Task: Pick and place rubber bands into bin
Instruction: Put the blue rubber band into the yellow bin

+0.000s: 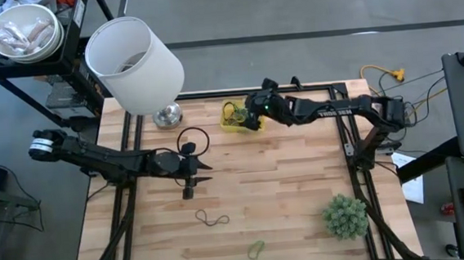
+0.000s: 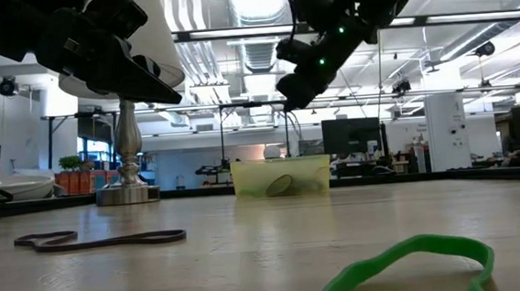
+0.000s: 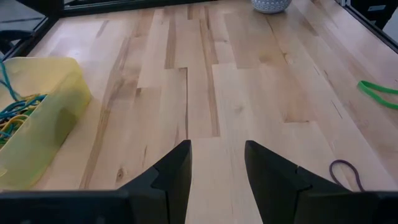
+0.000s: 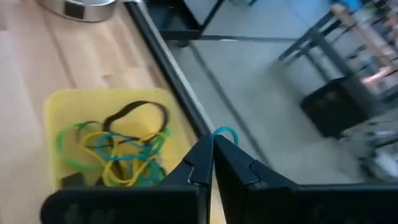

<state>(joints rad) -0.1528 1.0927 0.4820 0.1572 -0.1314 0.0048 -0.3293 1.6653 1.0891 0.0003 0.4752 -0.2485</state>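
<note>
The bin (image 1: 231,118), a small yellow tray, sits on the table's far middle and holds several coloured rubber bands (image 4: 118,152). My right gripper (image 4: 213,149) hovers over the bin's right edge (image 2: 295,93), shut on a teal rubber band (image 4: 224,132). My left gripper (image 3: 217,168) stands open above the table's left middle (image 1: 194,175), with nothing between its fingers. Loose bands lie flat on the wood: a brown one (image 1: 214,220) and a green one (image 1: 257,248). My right gripper pinches the teal rubber band between its two shut fingers. Only a small arc of the band (image 4: 225,132) sticks out past the fingertips; the fingers hide the remainder. The fingers slant down from the table's right side, and the band is clear of the table.
A white lamp (image 1: 133,59) with a metal base (image 1: 167,116) stands at the far left, close to the bin. A small green plant (image 1: 344,216) sits at the near right. Bare wood lies between the loose bands.
</note>
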